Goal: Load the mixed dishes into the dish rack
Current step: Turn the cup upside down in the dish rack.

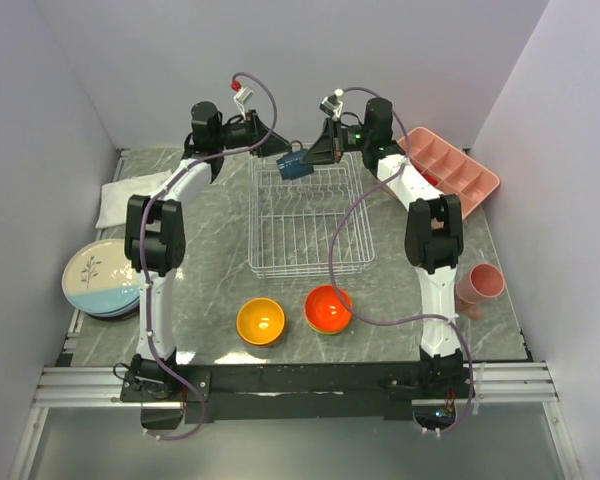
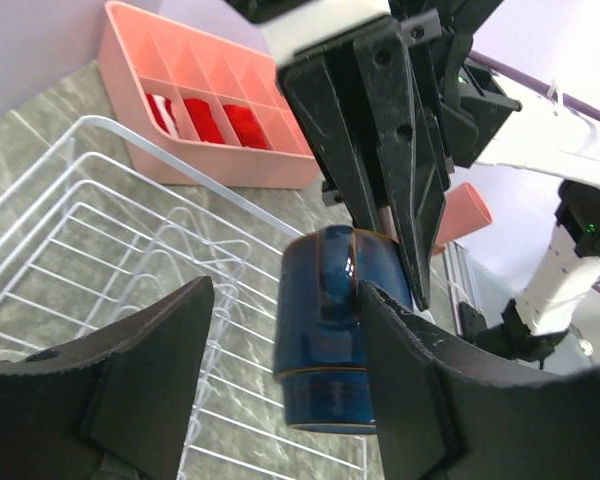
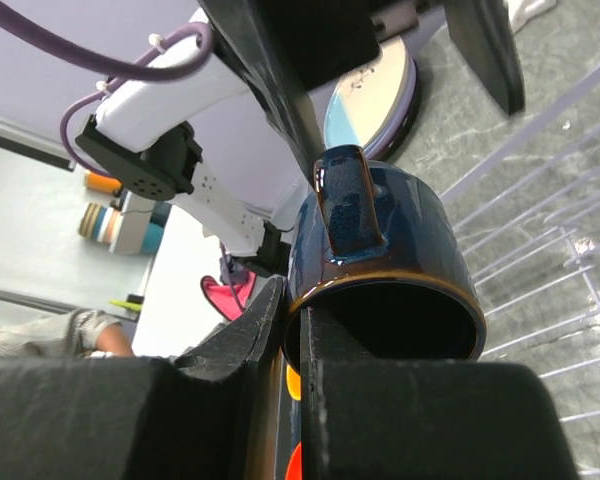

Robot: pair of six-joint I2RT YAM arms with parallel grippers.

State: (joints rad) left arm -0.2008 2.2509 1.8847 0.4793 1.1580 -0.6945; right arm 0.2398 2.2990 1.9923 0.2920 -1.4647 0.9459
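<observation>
Step in hand: one cup in the air over the far end of the rack, both arms on it.

- Navy glazed ceramic cup [image 1: 293, 166] hangs tilted above the far edge of the white wire dish rack [image 1: 253, 215], touching no wire.
- Right gripper [image 3: 292, 320] is pinched narrow on the cup wall at the rim, one finger inside the mouth and one outside, handle just beside it. It alone carries the cup.
- Left gripper [image 2: 280, 300] has its jaws standing apart, straddling the cup handle. One pad is at or against the side and the other is visibly clear of it. No grip there.
- Reads as a hand-over, or a two-arm steadying before set-down. Cannot tell which.

Not yet loaded:
- orange-yellow round bowl [image 1: 261, 321] and red-orange round bowl [image 1: 328, 308], on the grey marbled tabletop [image 1: 210, 260] just in front of the rack
- stack of round plates [image 1: 102, 277], leaf-sprig one on top, at the left edge
- pink cup [image 1: 482, 283], lying at the right

The rack holds nothing that I can see, so the task looks to be at an early stage.

Next move calls for:
- If a hand-over: left jaws square on the handle, firm on both sides before the right lets go. The glaze looks slick.
- Then lower the cup between the wires and check that it sits steady.
</observation>
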